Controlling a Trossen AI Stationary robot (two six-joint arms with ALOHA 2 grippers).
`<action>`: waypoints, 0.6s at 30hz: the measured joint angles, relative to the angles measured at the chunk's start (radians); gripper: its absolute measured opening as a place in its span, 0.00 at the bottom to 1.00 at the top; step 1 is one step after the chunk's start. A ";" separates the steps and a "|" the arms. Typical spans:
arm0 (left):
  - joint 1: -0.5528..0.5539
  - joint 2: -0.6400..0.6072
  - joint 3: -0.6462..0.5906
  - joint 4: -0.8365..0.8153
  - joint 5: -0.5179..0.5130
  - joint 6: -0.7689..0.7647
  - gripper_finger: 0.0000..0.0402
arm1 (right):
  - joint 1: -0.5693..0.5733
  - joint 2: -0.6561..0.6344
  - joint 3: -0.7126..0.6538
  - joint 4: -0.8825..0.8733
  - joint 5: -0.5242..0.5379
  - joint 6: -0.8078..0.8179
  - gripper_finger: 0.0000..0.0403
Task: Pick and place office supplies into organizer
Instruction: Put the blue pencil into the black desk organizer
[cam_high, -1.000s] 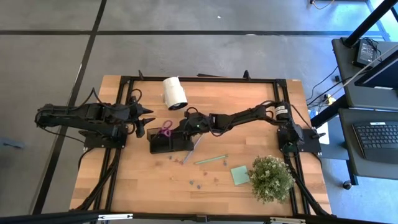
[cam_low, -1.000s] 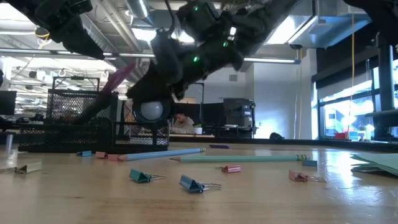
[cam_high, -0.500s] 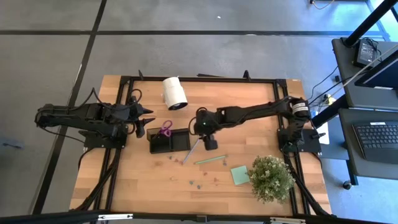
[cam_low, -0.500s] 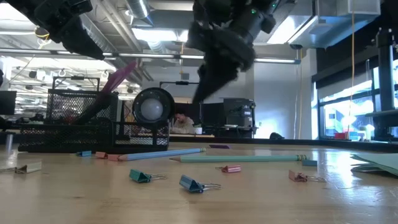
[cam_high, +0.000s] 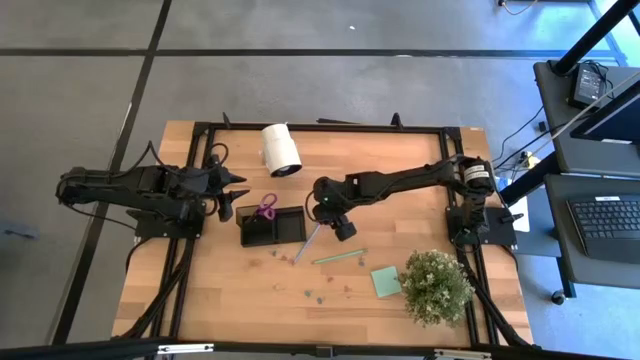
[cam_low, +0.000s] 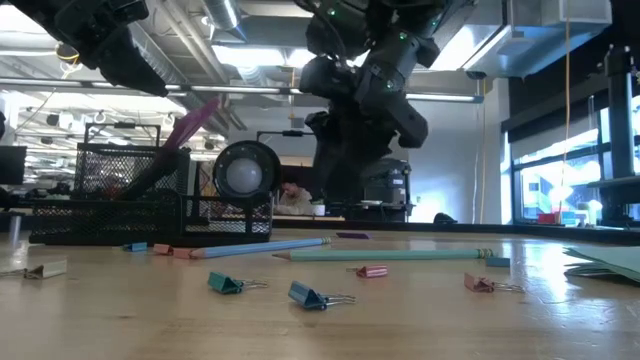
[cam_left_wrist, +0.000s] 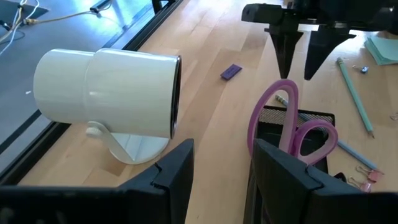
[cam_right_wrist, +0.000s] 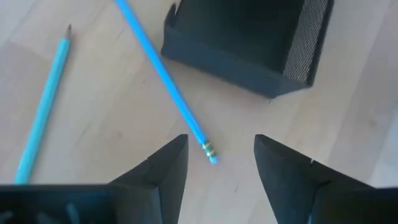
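The black organizer (cam_high: 285, 232) stands left of the table's middle. Purple-handled scissors (cam_left_wrist: 292, 124) stand in it, handles up. My right gripper (cam_high: 333, 222) hangs open just right of the organizer, pointing steeply down. Its fingers stand above the eraser end of a blue pencil (cam_right_wrist: 177, 99) that lies flat on the table, and they touch nothing. A green pencil (cam_high: 340, 256), a green sticky-note pad (cam_high: 385, 281) and small clips (cam_low: 310, 296) lie nearer the front. My left gripper (cam_high: 238, 195) waits open, left of the organizer.
A white cylinder (cam_high: 281, 150) lies on its side behind the organizer. A potted plant (cam_high: 437, 287) stands at the near right. A small purple piece (cam_left_wrist: 231, 71) lies on the wood beyond the scissors. Bare wood shows along the near left.
My right gripper has drawn back from over the organizer toward the table's right edge and dropped a little. It has tipped from nearly level to steeply downward and rolled about its own axis. Its fingers have stayed open. The pencils and clips have not moved.
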 joint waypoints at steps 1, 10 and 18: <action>0.000 0.000 0.000 0.000 0.000 0.000 0.39 | -0.003 0.000 0.000 -0.006 0.000 -0.022 0.46; 0.000 0.000 0.000 0.000 0.000 -0.001 0.39 | -0.011 0.062 -0.002 0.003 0.000 -0.133 0.46; 0.000 0.000 0.000 0.000 0.000 -0.001 0.39 | -0.025 0.099 -0.001 0.031 0.000 -0.157 0.46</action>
